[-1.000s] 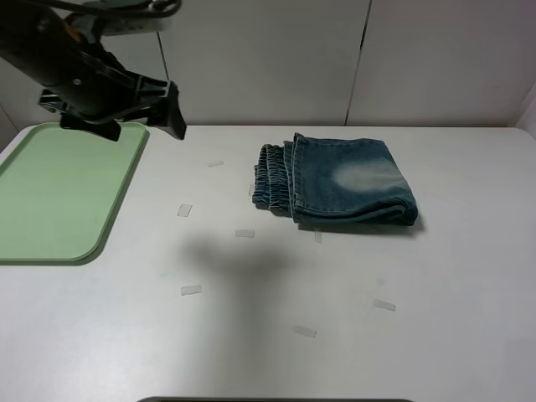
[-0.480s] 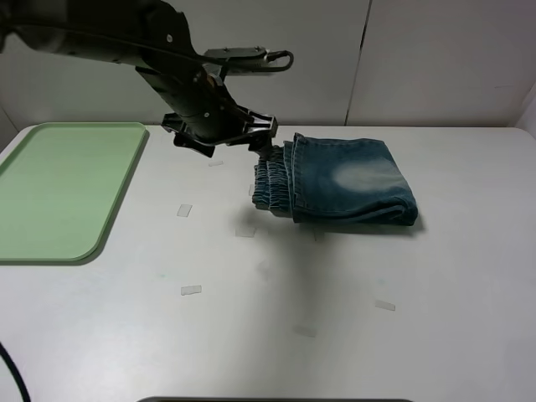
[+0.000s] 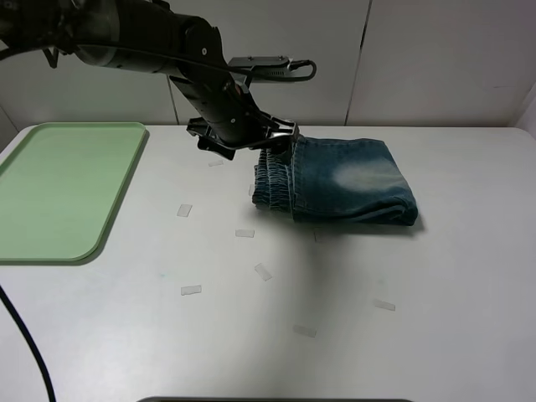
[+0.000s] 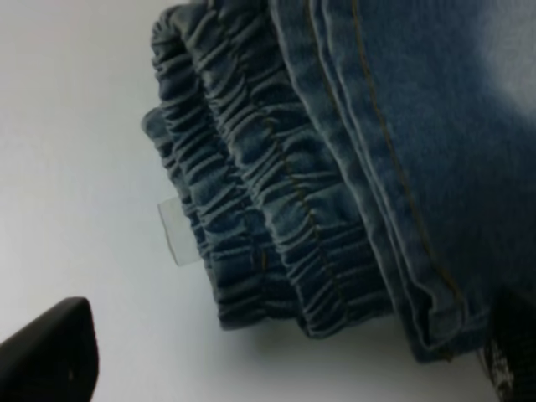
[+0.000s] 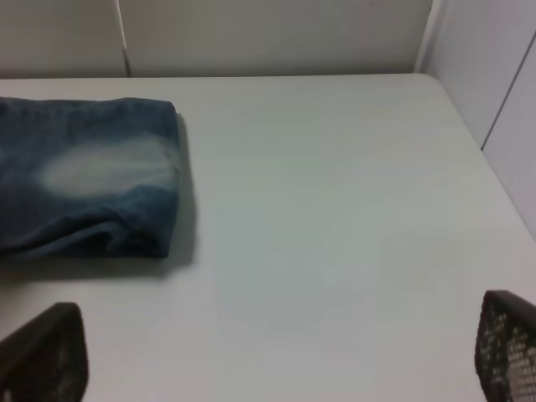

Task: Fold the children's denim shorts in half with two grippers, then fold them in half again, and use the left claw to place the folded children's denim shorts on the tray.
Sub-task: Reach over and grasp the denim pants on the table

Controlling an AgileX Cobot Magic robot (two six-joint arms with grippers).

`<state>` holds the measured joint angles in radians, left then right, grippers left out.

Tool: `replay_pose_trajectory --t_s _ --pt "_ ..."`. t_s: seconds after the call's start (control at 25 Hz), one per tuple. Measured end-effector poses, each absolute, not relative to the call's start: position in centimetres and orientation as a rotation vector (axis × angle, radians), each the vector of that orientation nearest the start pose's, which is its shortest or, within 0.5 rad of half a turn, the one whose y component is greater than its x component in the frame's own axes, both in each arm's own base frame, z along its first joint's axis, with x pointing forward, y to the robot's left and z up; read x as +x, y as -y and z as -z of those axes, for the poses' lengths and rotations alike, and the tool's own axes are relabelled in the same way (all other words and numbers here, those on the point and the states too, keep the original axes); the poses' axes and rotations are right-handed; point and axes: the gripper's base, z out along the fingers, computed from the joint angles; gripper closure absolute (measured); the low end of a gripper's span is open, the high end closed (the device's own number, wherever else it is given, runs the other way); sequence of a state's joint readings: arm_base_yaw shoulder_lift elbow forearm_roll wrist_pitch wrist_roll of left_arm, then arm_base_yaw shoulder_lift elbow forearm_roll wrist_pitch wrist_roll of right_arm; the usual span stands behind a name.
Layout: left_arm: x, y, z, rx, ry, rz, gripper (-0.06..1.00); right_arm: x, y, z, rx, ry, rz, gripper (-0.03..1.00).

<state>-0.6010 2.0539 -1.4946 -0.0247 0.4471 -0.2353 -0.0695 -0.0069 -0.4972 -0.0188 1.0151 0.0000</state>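
The left claw (image 3: 281, 144) is hanging over the gathered waistband end of the children's denim shorts (image 3: 352, 180). It is holding its fingers (image 4: 46, 352) wide apart with nothing clamped, so the stacked elastic edges are lying in the gap between them, seemingly so that one closing catches every layer at once. Beside the waistband, toward one finger, a clear tape strip (image 4: 177, 230) is poking out from under the cloth, close enough that it may get nipped along with it. Ahead of the claw the shorts are resting as a compact bundle on the white table (image 3: 335, 335), which suggests both folds are done and the pick-up is beginning. Well to the left of the claw, the tray (image 3: 117, 209) is lying empty on this arm's own side, which is probably why this arm is doing the carry. Farthest off, the right gripper (image 5: 276, 356) is idling with its jaws parted and empty, the shorts lying ahead of it and off to one side, apparently parked away from the lift.
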Motion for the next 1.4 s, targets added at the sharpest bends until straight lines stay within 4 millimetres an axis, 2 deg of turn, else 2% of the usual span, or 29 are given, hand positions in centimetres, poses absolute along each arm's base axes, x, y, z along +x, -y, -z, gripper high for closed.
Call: replay_pose_trajectory --t_s 1.04,1.4 --pt "37.3 25.7 -18.7 0.438 -2.510 0.359 0.04 -0.4 0.1 -28.0 0.070 -1.994 0.067 0.27" --pt "38.1 26.2 -16.5 0.428 -2.478 0.373 0.04 -0.4 0.1 -28.0 0.070 -1.994 0.067 0.27"
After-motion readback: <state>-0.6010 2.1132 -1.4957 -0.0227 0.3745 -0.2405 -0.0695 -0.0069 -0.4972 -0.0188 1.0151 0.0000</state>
